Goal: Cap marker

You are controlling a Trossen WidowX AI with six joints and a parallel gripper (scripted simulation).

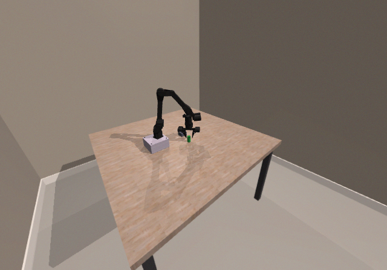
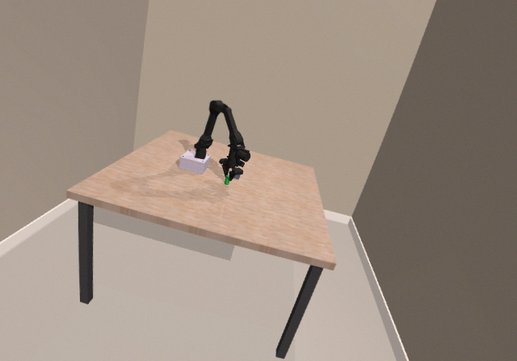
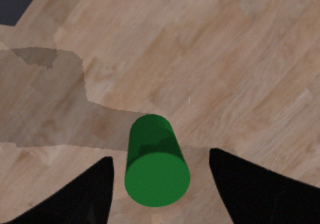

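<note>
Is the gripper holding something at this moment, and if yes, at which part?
Nothing is held. The gripper is open around the green cap, with gaps on both sides.

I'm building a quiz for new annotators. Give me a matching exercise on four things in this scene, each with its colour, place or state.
Things:
1. cap
2. gripper
3. arm's base
4. holder block

Descriptions:
A. pale box on the table
B. grey, partly hidden behind the gripper in the top view
C. green, standing upright
D. open, a finger on each side of the cap, gaps showing

Pairs: 1-C, 2-D, 3-A, 4-B
</note>
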